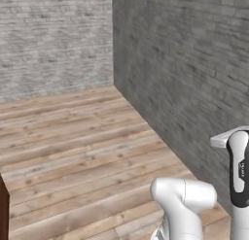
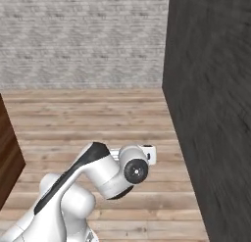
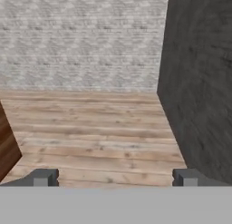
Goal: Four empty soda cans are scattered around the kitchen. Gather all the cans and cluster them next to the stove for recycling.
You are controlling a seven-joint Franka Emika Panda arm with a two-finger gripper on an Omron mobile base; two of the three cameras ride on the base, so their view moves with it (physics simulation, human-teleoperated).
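Well, nothing of the task is in front of the robot right now: it faces a bare corner, wood floor (image 1: 82,137) running to a pale brick wall (image 1: 53,40) at the far end and a dark brick wall (image 1: 194,88) on the right. I can't say where any can or the stove is from here; none of them sits in this corner.

My worry is the dark wall. It stands close on the right, and the arm (image 2: 98,172) is folded in tight over the base with its elbow up; a careless turn of the base or a wide swing to the right could clip the brick. The brown cabinet side (image 2: 9,153) near on the left leaves little room that way either. The other risk is plain wasted travel, driving further into a dead corner.

The gripper (image 3: 113,177) looks level and forward across the floor, its two tips (image 3: 41,177) wide apart, nothing between them.
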